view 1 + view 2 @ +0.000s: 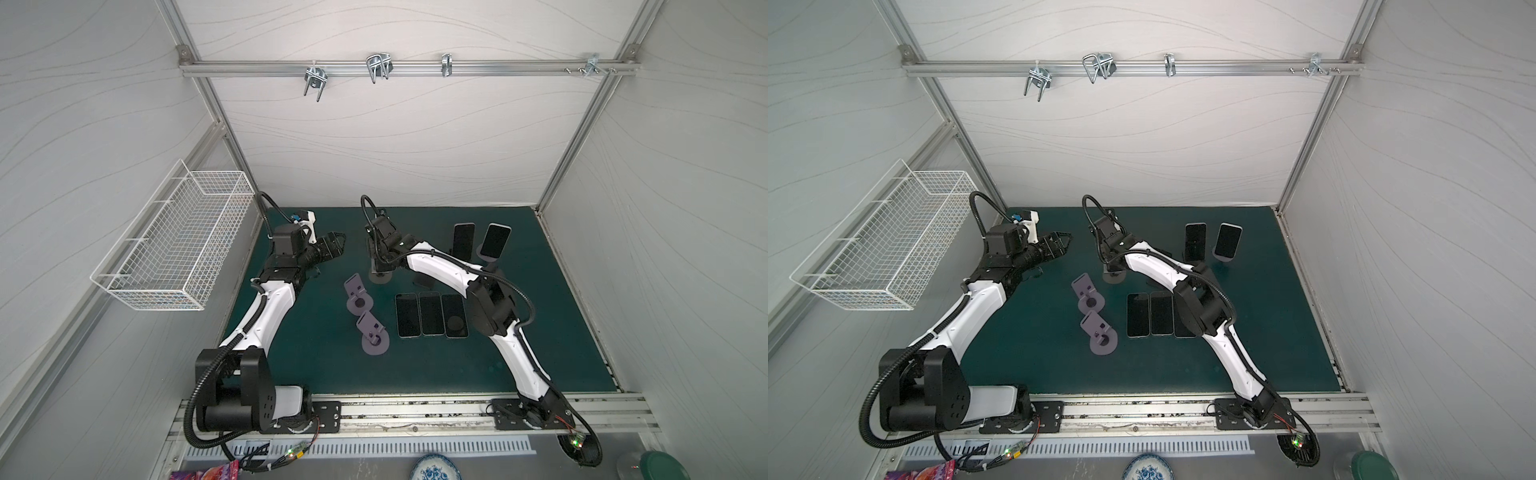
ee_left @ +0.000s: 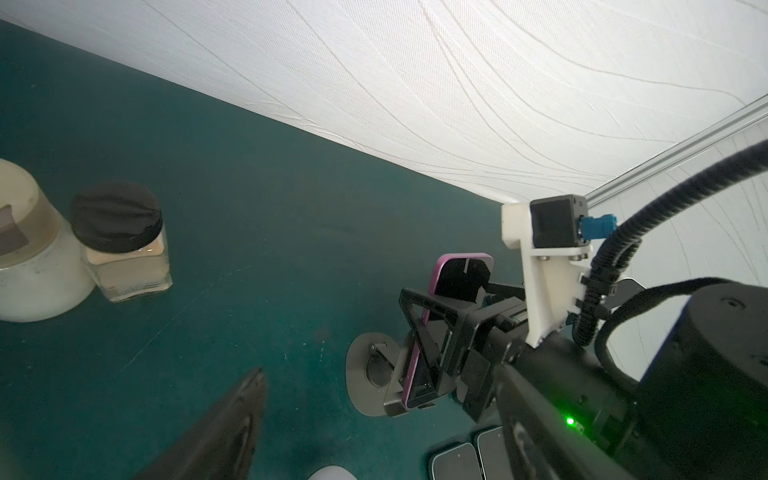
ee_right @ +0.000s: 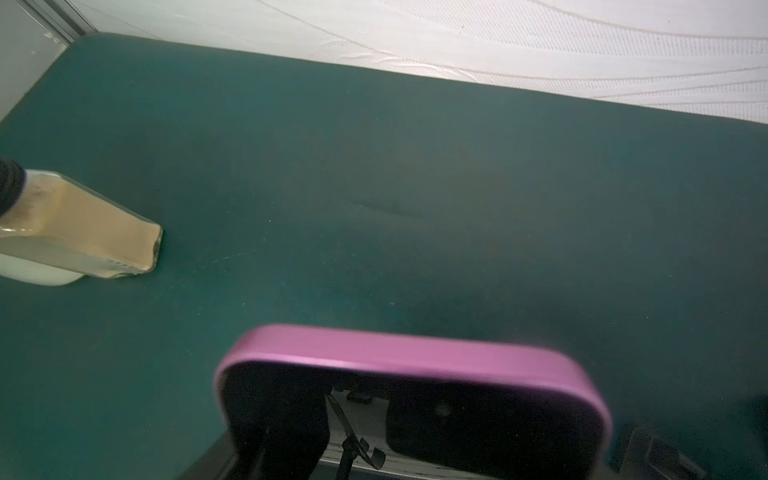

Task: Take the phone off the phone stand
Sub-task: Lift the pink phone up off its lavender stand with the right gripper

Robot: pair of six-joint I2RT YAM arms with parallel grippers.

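The phone (image 2: 455, 272) has a pink rim and a dark screen. It stands upright with its lower end in the cradle of the grey phone stand (image 2: 365, 376). My right gripper (image 2: 432, 332) reaches across the middle and is shut on the phone's sides. The right wrist view shows the phone's pink top edge (image 3: 415, 353) close up. In both top views the right wrist (image 1: 384, 245) hides the phone, and only the stand's round base (image 1: 380, 278) shows. My left gripper (image 1: 337, 242) hangs open and empty to the left of the stand; two dark fingers show.
Two phones on stands (image 1: 463, 241) (image 1: 495, 241) are at the back right. Three phones (image 1: 431, 313) lie flat mid-mat, beside two empty grey stands (image 1: 356, 297) (image 1: 372, 334). A white jar (image 2: 29, 249) and a black-lidded glass jar (image 2: 124, 245) stand near the back. A wire basket (image 1: 174, 245) hangs on the left wall.
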